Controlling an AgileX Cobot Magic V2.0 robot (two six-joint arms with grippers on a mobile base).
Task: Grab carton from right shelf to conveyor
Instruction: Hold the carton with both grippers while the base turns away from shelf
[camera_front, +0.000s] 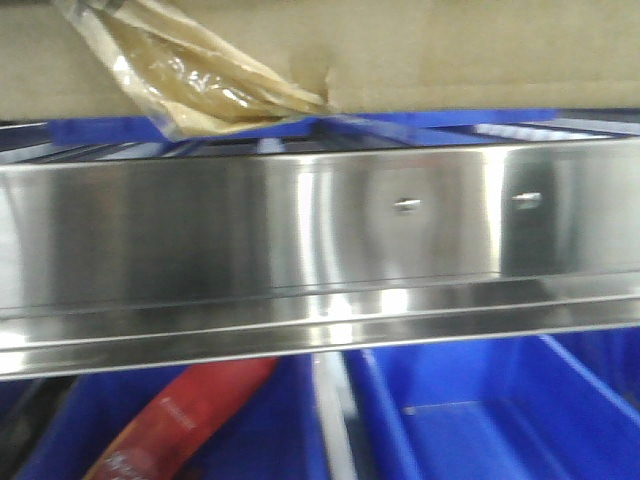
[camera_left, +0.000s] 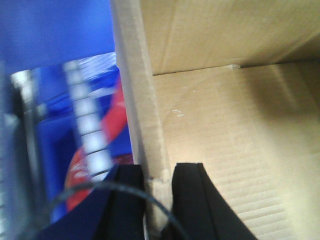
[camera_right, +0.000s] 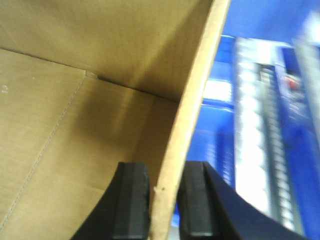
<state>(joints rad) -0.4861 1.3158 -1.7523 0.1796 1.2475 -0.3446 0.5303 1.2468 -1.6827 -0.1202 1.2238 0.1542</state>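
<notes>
I see carton (camera_front: 420, 50) at top of front view, sitting just above steel rail (camera_front: 320, 230). Blue bins (camera_front: 480, 420) below rail. Left gripper (camera_left: 159, 175) clamped on one carton side wall, one finger inside, one outside. Right gripper (camera_right: 164, 172) pinching opposite wall same way. Red packet (camera_front: 190, 410) in left bin. Crumpled tape (camera_front: 200, 80) hanging off carton edge.
</notes>
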